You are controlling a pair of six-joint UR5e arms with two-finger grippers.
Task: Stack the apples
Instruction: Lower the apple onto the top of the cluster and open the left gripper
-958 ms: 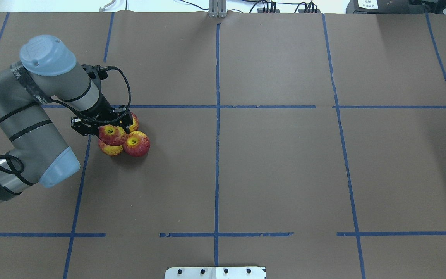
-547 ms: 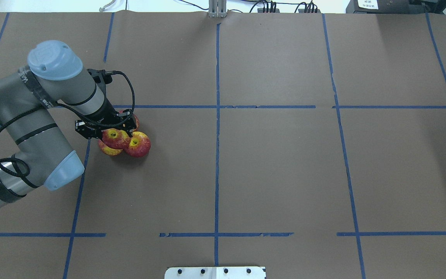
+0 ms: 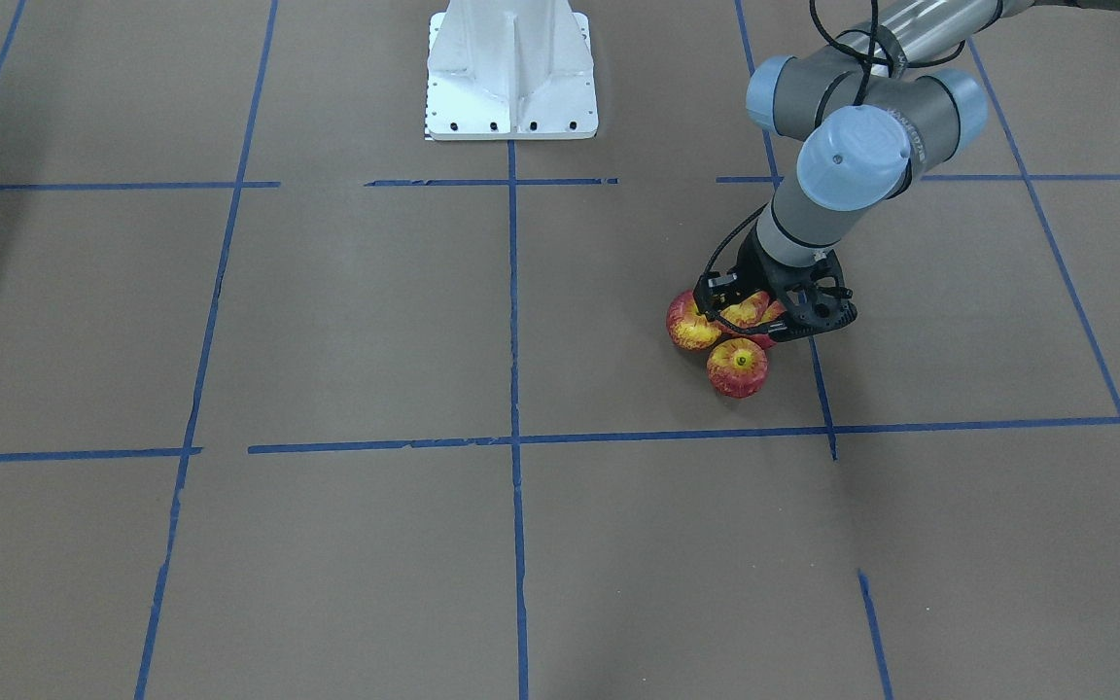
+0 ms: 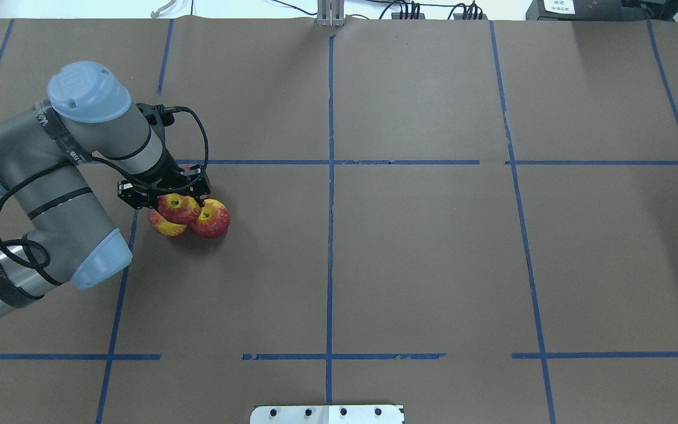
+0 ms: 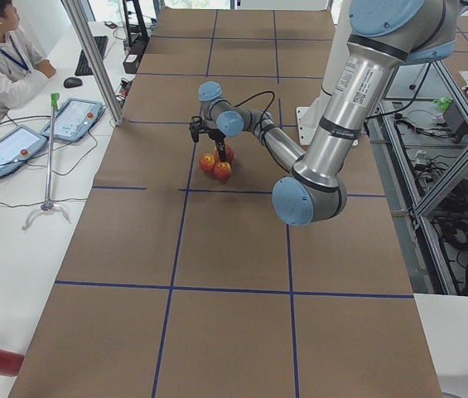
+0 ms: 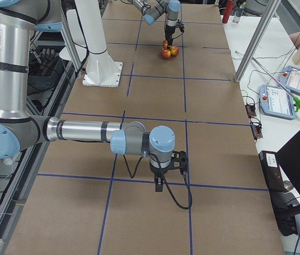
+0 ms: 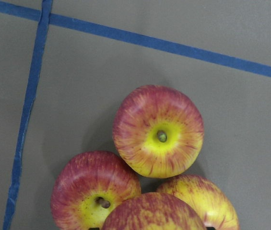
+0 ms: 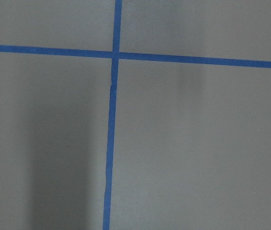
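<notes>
Overhead exterior: brown worktop point(image 4: 421, 265) gridded with blue tape point(image 4: 329, 235), white base point(image 4: 327, 414) at the near edge, centre. Left arm point(image 4: 50, 176) enters left of the base and reaches forward, wrist pointing down over the fruit. Right arm point(image 6: 80, 131) shows only in the exterior right view, stretched out low and well to the right of the base.

Apples point(image 4: 212, 219): all four in one tight cluster, forward and left of the base. Three lower apples point(image 7: 158, 130) sit on the worktop in a triangle, touching each other. One is farthest from the base, with its yellow dimple and stem spot facing up. The other two are nearer the base, side by side. Top apple point(image 4: 179, 208) sits over the hollow between those three. Cannot tell whether it rests on them or hangs just clear.

Left end effector point(image 4: 175, 200): vertical, fingers closed onto the sides of the top apple, about one apple wide. In the left wrist view that apple fills the bottom edge with dark tips either side.

Right end effector point(image 6: 159, 187): pointing down above the worktop, nothing visibly in it. It is wide open. Its wrist view shows only worktop and a tape cross.
</notes>
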